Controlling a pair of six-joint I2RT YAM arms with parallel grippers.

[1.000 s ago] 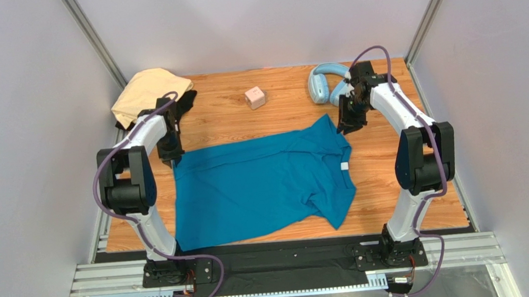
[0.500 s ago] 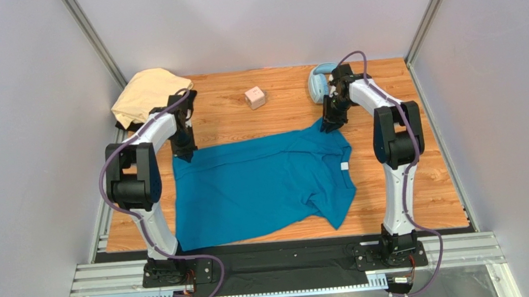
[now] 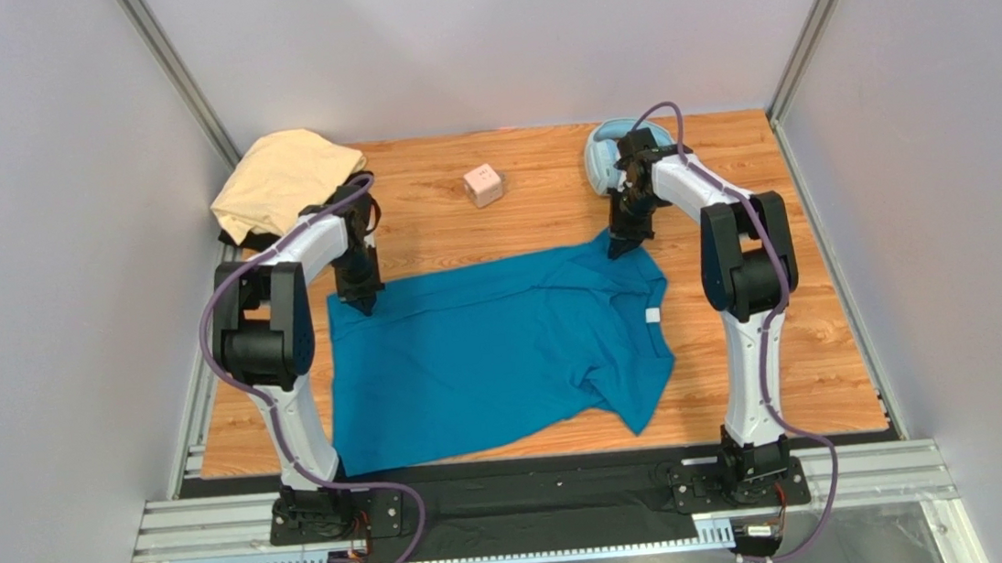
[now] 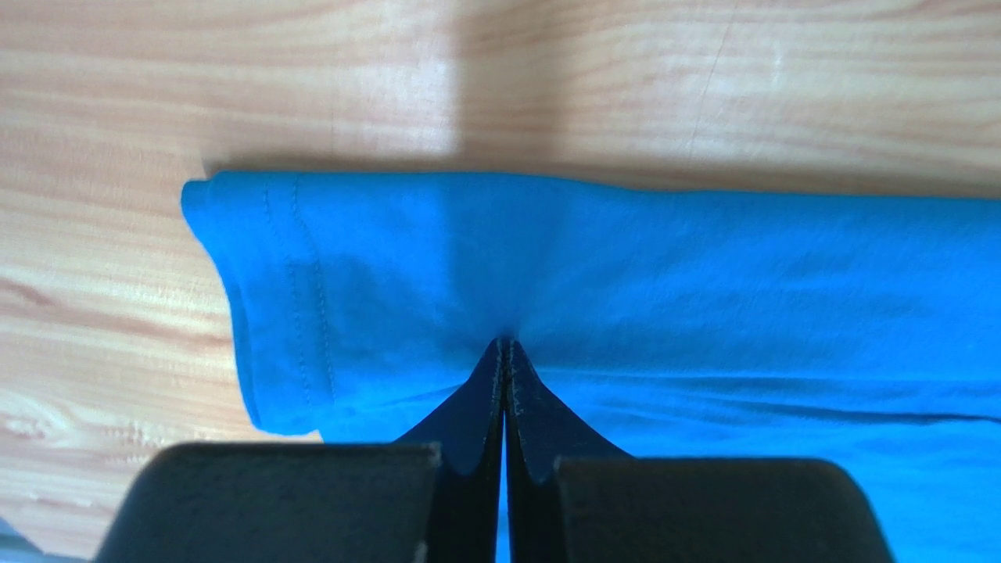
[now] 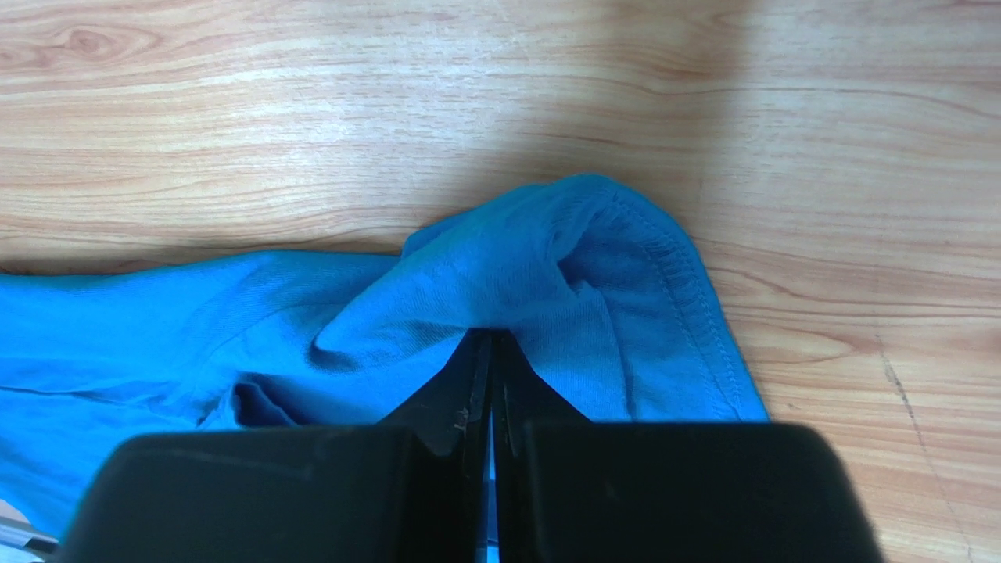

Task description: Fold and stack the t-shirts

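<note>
The teal-blue t-shirt [image 3: 500, 351] lies spread flat mid-table, its white tag [image 3: 654, 317] to the right. My left gripper [image 3: 359, 299] is shut on the shirt's far left corner; the left wrist view shows its jaws [image 4: 505, 343] closed, pinching a fold of the teal cloth [image 4: 705, 282] beside the stitched hem. My right gripper [image 3: 623, 245] is shut on the far right sleeve; the right wrist view shows its jaws [image 5: 491, 334] pinching bunched teal cloth [image 5: 552, 270]. The pale tan shirt [image 3: 276, 179] lies bunched at the far left corner. The black shirt is mostly hidden behind my left arm.
Light-blue headphones [image 3: 605, 156] lie at the far right, just behind my right gripper. A small pink cube [image 3: 484, 184] sits at the far middle. Grey walls enclose the wooden table [image 3: 777, 365] on three sides.
Both grippers have moved inward along the shirt's far edge. The right one came from beside the headphones to the sleeve, and the left one moved slightly right onto the far corner.
</note>
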